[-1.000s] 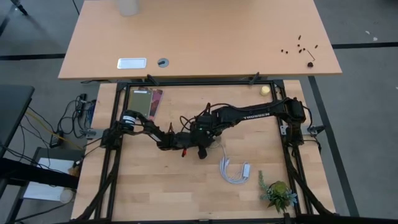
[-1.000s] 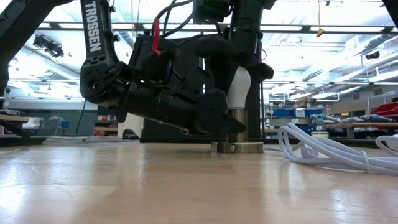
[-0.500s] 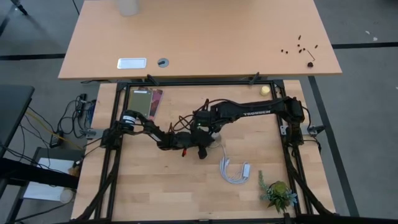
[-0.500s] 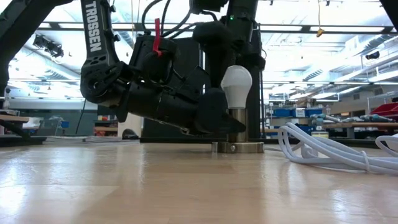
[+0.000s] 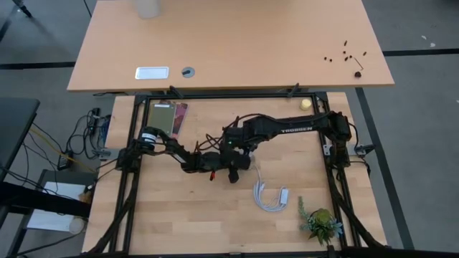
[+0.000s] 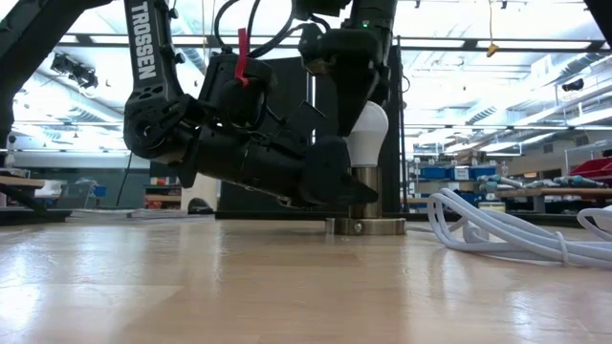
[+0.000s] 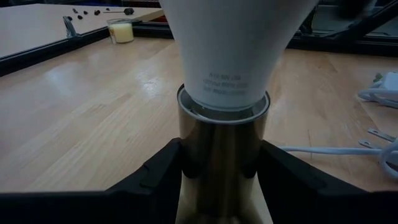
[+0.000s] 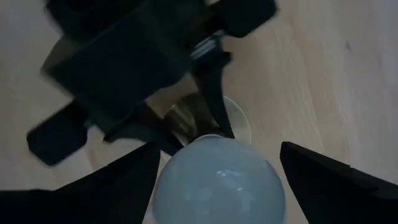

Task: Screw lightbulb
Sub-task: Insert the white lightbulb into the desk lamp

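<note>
While the lightbulb (image 6: 368, 129) sits upright in its socket, these points matter for a good turn:

Lightbulb: it stands near the middle of the table, neck inside the metal socket (image 7: 222, 158); whether the thread is fully seated I cannot tell.

Socket: a brass-coloured cylinder on a round flat base (image 6: 364, 226); it must not rotate with the bulb.

Left gripper (image 7: 222, 168): low at the table, its two dark fingers (image 7: 163, 171) pressed on both sides of the socket, so it is closed on it. My judgement: keep this clamp firm and level.

Right gripper (image 8: 217, 158): directly above the bulb, fingers spread on either side of the glass and apart from it, so it holds nothing now. It should close gently on the widest part, centred, before it twists.

Risk: an off-centre grip may tilt the bulb and jam the thread.

White cable (image 6: 507, 229): just beside the socket; keep the wrist away from it.
</note>
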### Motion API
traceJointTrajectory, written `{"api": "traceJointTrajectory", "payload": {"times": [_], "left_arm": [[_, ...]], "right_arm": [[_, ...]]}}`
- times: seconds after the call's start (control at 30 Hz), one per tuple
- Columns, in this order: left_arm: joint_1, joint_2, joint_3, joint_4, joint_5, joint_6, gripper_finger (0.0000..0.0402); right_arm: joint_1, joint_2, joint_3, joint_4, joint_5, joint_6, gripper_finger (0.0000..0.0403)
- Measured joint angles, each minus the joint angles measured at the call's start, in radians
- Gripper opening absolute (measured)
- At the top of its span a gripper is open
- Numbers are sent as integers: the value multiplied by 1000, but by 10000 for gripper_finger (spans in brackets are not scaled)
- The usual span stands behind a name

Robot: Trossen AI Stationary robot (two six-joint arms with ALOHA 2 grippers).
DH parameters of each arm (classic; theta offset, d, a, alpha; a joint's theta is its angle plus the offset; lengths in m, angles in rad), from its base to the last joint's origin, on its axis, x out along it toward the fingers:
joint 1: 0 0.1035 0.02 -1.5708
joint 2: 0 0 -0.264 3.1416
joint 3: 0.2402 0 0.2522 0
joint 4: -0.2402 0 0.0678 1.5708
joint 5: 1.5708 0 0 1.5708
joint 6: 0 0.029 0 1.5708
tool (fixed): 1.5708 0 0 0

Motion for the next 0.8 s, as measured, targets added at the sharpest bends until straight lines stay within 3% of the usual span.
{"api": "traceJointTrajectory", "payload": {"times": [0.27,0.8], "left_arm": [[0,0,-1,0,-1,0,187],[0,0,-1,0,-3,1,187]], "right_arm": [[16,-1,0,-17,44,-215,328],[47,-2,0,-8,80,-203,310]]}}
